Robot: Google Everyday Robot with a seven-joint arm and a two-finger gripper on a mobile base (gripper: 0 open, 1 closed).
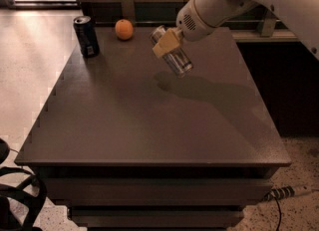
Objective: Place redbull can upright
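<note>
Redbull can point(179, 61) — slim, silvery, shiny ends; tilted, held in the air above the table's point(149, 125) far half.
Gripper point(167, 43) — beige fingers clamped across the can's upper part, over the table.
Table: dark brown matte top with drawer fronts below, standing on a pale speckled floor point(30, 51).
Dark soda can point(86, 36): upright at the table's far left corner.
Orange point(124, 29): at the table's far edge.
Labels unreadable.

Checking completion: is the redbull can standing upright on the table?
No, the gripper holds the redbull can tilted in the air above the table, with its shadow cast below.
</note>
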